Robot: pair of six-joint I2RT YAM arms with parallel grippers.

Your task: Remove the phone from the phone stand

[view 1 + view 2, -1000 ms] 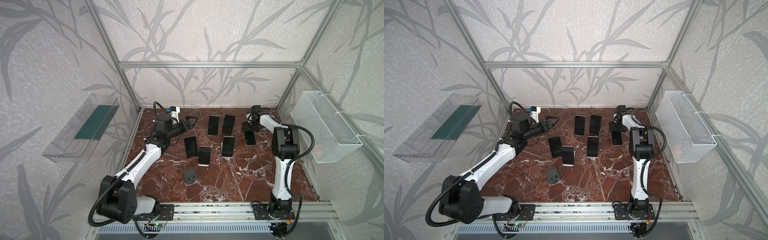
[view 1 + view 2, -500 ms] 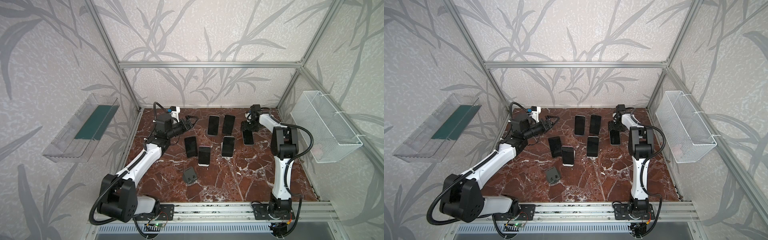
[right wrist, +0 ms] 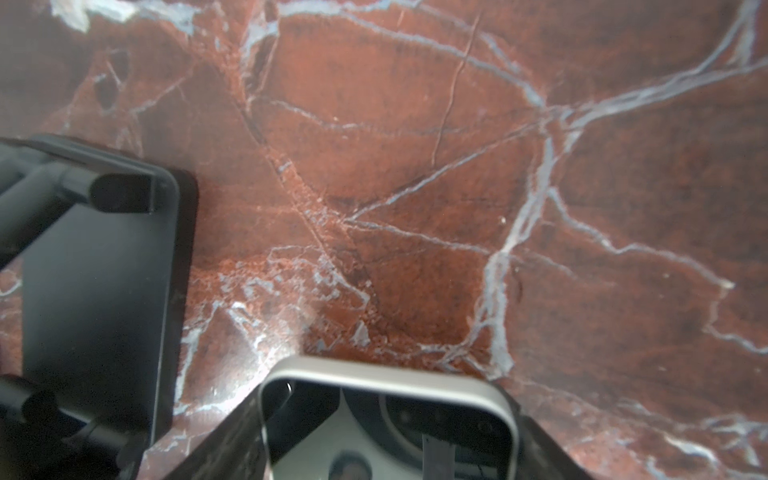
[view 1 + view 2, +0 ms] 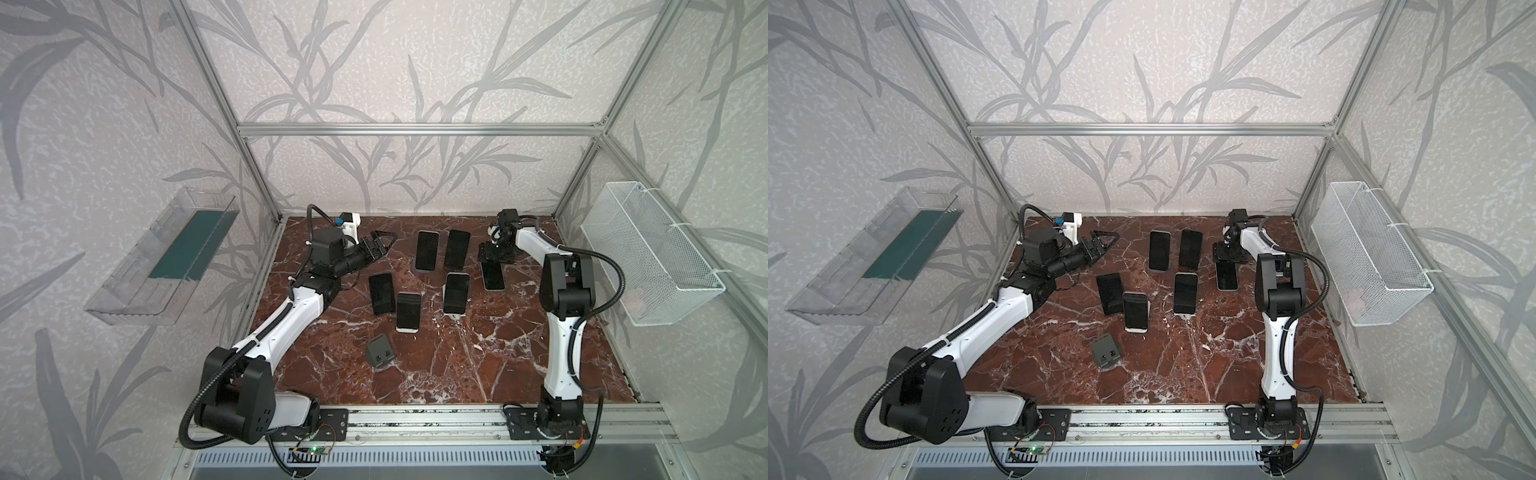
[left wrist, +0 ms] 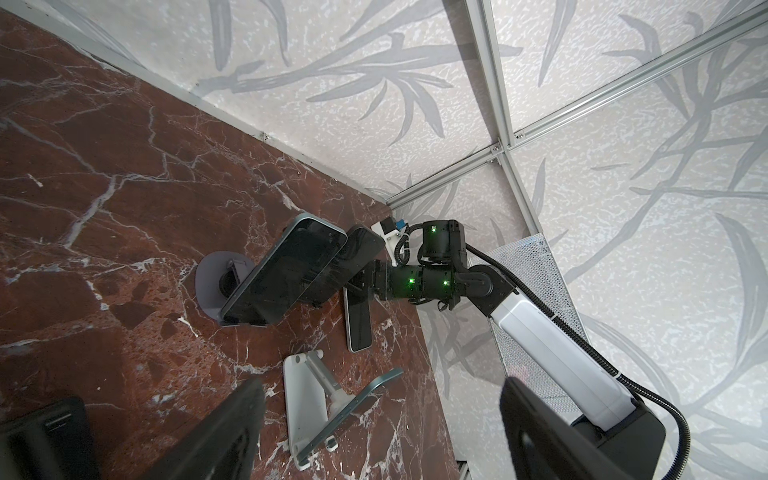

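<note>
Seemingly at the put-down, the phone (image 4: pixel 493 277) lies flat on the tabletop (image 4: pixel 457 365) beside its black phone stand (image 3: pixel 99 270), one end within the right hand (image 4: pixel 494 257), gripped or loose I cannot tell; next, spread wide and lift straight clear.

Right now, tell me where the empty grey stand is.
In a top view the grey stand sits alone on the table, left of centre and toward the front. Its nearest neighbour is the white-edged phone just behind it.
</note>
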